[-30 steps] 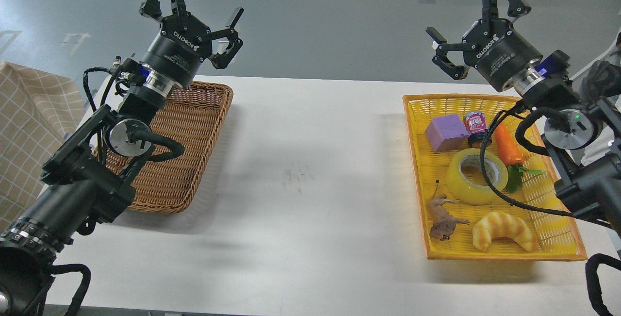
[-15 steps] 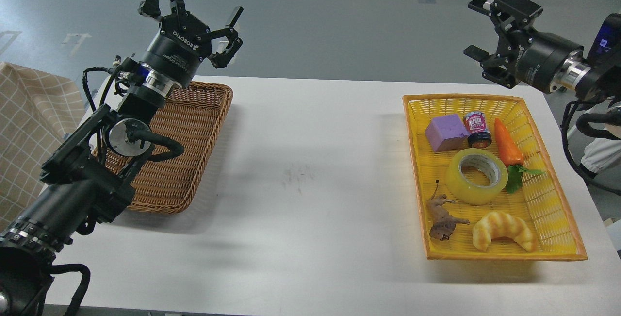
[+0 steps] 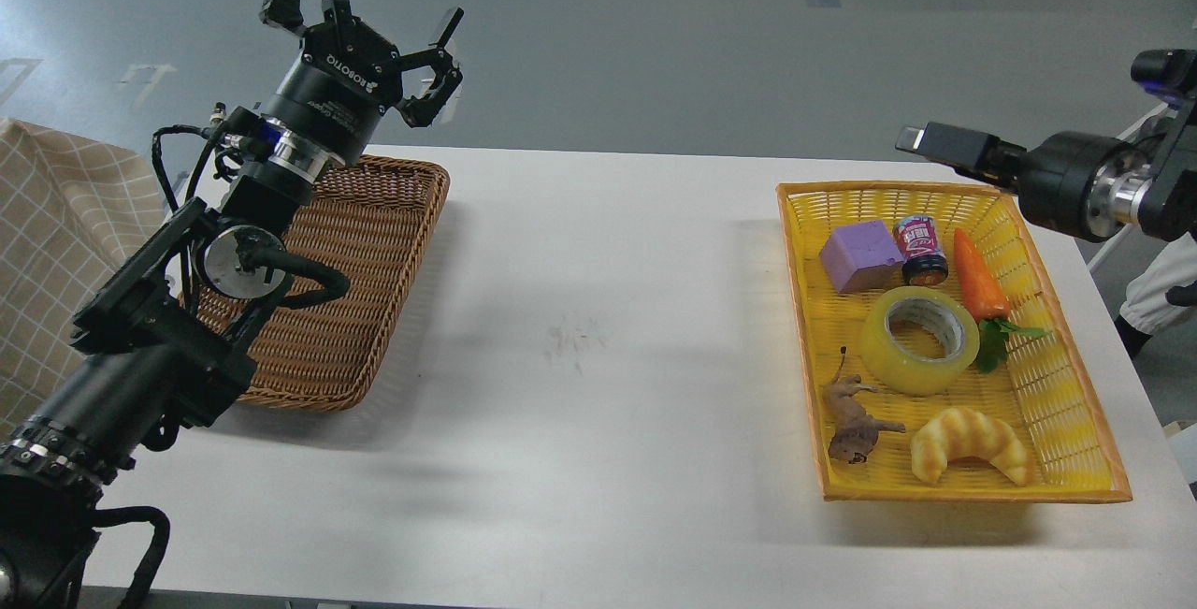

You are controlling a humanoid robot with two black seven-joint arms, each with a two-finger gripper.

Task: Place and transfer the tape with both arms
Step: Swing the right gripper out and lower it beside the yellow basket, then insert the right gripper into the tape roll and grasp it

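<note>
Left gripper (image 3: 391,6) raised above far end of brown wicker basket (image 3: 355,310), fingers spread, empty. Right gripper (image 3: 921,139) seen edge-on above far right corner of yellow basket (image 3: 1075,422); cannot tell whether fingers parted or closed. Tape (image 3: 918,340) lies flat in yellow basket, below and nearer than right gripper, well apart from it, between orange carrot toy (image 3: 977,274) and croissant toy (image 3: 973,441). White table (image 3: 598,310) under both baskets.

Black jointed arms (image 3: 150,347), cables, white ROBOTIQ mark on left tool (image 3: 369,6).
</note>
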